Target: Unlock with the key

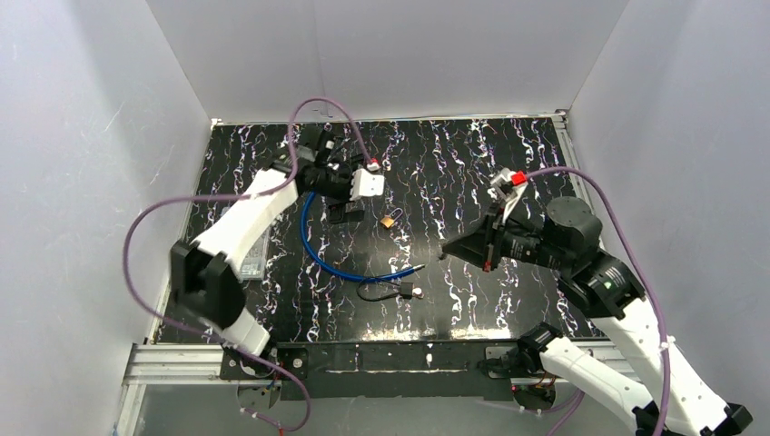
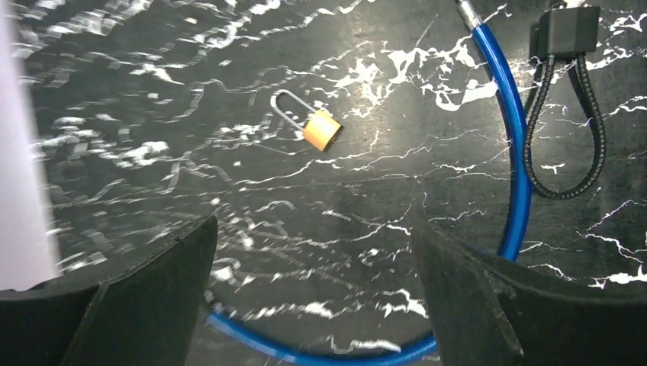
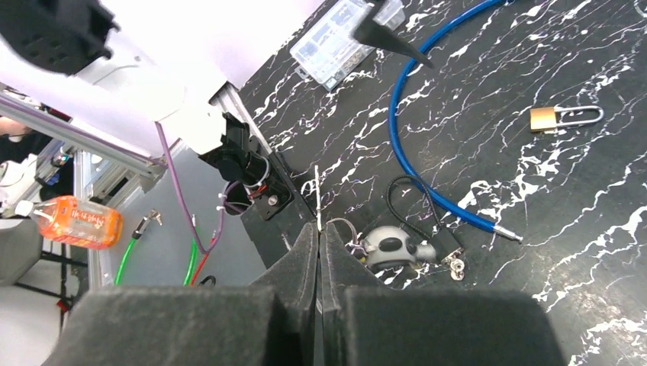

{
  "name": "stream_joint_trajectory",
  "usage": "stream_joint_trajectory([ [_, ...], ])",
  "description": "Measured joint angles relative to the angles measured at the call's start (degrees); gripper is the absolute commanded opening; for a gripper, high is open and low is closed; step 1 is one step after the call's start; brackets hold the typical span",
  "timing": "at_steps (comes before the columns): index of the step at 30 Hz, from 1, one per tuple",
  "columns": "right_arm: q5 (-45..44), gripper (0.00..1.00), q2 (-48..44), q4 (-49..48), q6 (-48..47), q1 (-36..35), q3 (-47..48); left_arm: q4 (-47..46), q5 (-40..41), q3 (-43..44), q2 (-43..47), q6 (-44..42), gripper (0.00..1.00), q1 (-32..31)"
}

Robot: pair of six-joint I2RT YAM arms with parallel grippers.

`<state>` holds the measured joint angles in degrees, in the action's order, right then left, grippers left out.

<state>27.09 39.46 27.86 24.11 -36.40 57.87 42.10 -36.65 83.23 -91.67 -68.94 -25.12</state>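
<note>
Right end effector (image 3: 319, 238) clenched on thin key (image 3: 318, 200), tip forward for insertion. Left end effector (image 2: 313, 255) released and empty, hovering over brass padlock (image 2: 320, 130) at surface (image 1: 454, 163) centre, probably to steady it.

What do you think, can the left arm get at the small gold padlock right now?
Probably yes. The left end effector is open and faces the padlock, with only bare table between them; the blue cable lies off to one side.
</note>
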Motion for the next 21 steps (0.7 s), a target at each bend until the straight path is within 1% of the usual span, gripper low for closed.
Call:
stream_joint_trajectory([
  [4, -2.2, 0.01, -2.2, 1.7, -0.1, 0.1, 0.0, 4.3, -3.5, 7.3, -13.1, -1.9, 0.9, 0.8],
  [8, -4.4, 0.01, -3.5, 3.2, -0.1, 0.5, -0.7, 5.0, -5.1, 11.4, -19.7, -2.6, 0.86, 0.0],
  [10, -5.1, 0.01, -3.6, 4.2, -0.1, 0.8, -0.8, 3.8, -5.4, 12.5, -22.3, -5.7, 0.83, -0.6],
  [13, -5.9, 0.01, -3.5, 5.1, -0.1, 1.4, -1.1, 2.9, -4.8, 12.3, -25.5, -14.2, 0.75, -1.1],
  [17, -6.0, 0.01, -3.1, 5.4, -0.1, 2.5, -1.2, -2.0, -2.4, 9.0, -29.2, -29.6, 0.71, -1.3],
  [19, -5.7, 0.01, -2.7, 5.4, -0.1, 3.3, -1.1, -4.8, -2.8, 9.5, -31.3, -34.4, 0.71, -1.1],
  [21, -5.4, 0.01, -2.4, 5.4, 0.0, 3.9, -1.1, -7.2, -2.7, 11.5, -33.0, -37.0, 0.71, -0.9],
])
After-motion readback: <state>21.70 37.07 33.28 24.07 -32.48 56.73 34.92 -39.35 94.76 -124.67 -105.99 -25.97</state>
